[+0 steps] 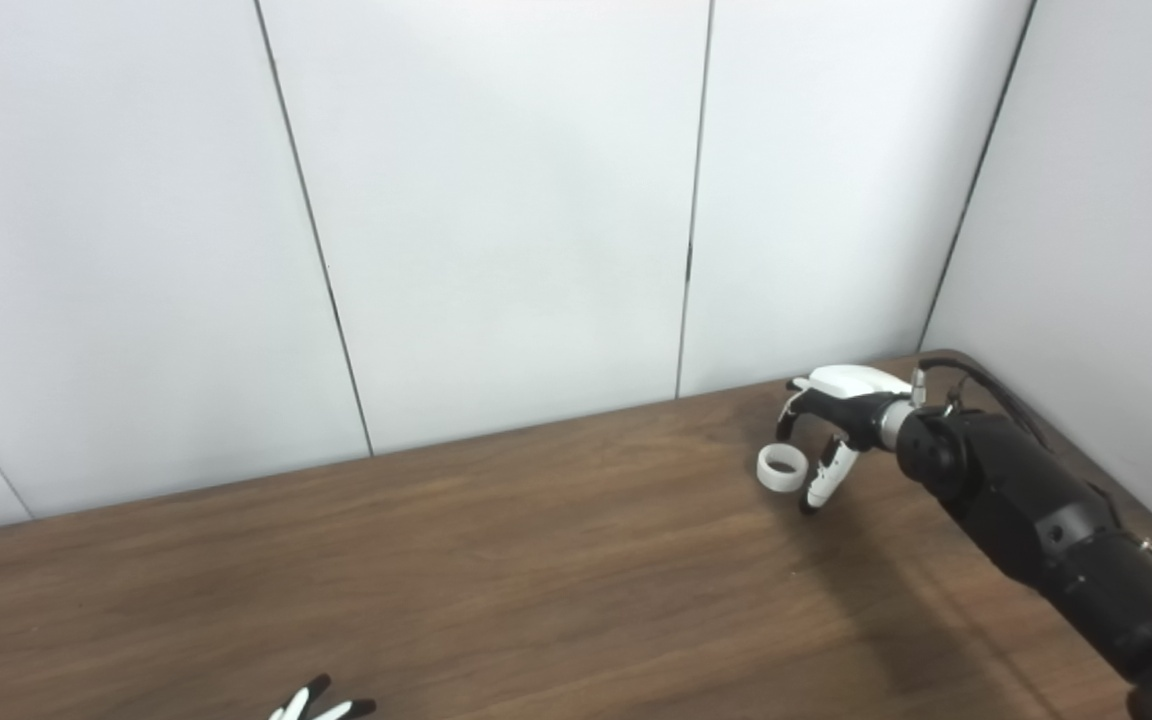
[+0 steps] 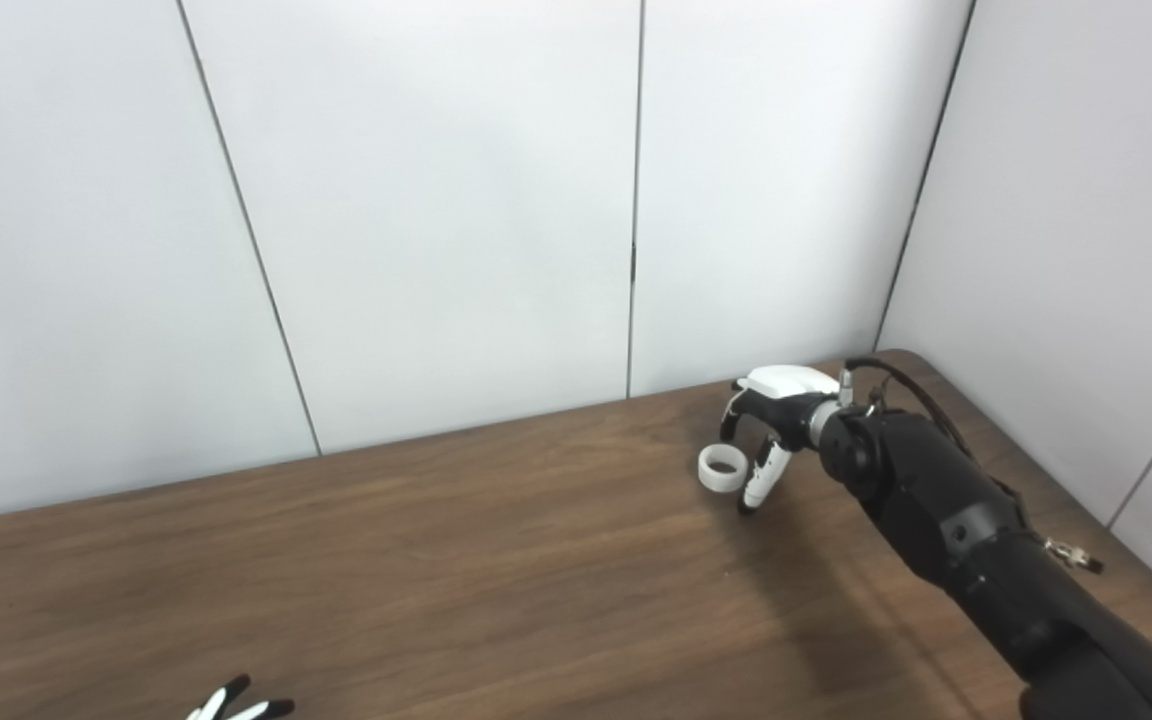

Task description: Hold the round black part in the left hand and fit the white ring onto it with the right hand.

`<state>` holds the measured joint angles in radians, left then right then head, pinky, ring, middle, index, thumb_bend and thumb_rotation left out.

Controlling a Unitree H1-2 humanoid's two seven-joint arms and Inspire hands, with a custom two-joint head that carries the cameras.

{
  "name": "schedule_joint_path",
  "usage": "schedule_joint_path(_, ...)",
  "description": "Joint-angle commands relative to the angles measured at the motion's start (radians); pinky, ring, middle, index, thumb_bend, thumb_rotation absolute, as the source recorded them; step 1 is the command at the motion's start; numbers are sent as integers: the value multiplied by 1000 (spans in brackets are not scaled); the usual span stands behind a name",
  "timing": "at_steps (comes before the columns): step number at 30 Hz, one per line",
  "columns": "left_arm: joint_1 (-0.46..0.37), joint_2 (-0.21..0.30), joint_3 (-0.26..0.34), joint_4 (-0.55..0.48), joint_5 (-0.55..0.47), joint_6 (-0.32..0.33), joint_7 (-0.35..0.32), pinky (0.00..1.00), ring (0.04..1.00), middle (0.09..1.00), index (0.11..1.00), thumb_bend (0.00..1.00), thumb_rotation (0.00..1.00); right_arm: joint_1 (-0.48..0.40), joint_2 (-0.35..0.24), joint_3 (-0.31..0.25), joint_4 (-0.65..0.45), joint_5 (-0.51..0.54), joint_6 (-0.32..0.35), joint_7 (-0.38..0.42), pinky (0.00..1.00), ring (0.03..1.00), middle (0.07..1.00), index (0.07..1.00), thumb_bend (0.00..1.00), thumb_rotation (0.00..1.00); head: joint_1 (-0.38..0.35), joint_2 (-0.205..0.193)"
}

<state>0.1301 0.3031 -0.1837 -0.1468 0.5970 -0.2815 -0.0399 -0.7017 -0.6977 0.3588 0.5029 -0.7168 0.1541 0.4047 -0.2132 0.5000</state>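
lying on table (image 1: 536, 560): one white ring (image 1: 782, 468), right robot hand (image 1: 829, 430) beside it.

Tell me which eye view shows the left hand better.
Neither does well. Both eye views show about as much: the left hand is only fingertips at the bottom edge. In the right eye view they sit about as low, so its state is unreadable.

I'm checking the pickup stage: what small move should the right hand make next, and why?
Probably close the right hand on the white ring. The ring lies flat on the table, just beside the open fingers, apparently not yet gripped.
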Motion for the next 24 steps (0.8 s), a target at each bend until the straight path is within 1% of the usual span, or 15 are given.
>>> schedule_joint_path(1,4,-2,5,-26,-3,-3,10,1000,1000,864,480,518,41,-36,8,5,2,6,-1,17,932,1000,1000,748,934,253,2,1)
schedule_joint_path(5,6,-6,6,-33,-4,-3,8,1000,1000,862,480,518,41,-41,13,5,8,13,4,29,961,1000,1000,757,941,270,4,5)
schedule_joint_path(10,4,-11,6,-32,-1,-3,8,1000,1000,861,480,518,41,-46,20,7,16,12,-2,24,973,1000,1000,757,960,284,7,4)
schedule_joint_path(15,-1,-16,6,-25,1,-1,9,1000,1000,861,480,518,41,-45,25,10,21,2,-18,-9,950,1000,1000,742,990,330,10,1)
schedule_joint_path(20,-5,-21,5,-21,1,-1,7,1000,1000,864,480,518,41,-49,28,15,21,8,-5,3,973,1000,1000,745,988,358,12,-2)
schedule_joint_path(24,-6,-25,6,-19,0,-2,9,1000,1000,864,480,518,41,-53,30,19,29,7,-9,3,959,1000,1000,744,980,352,13,-1)
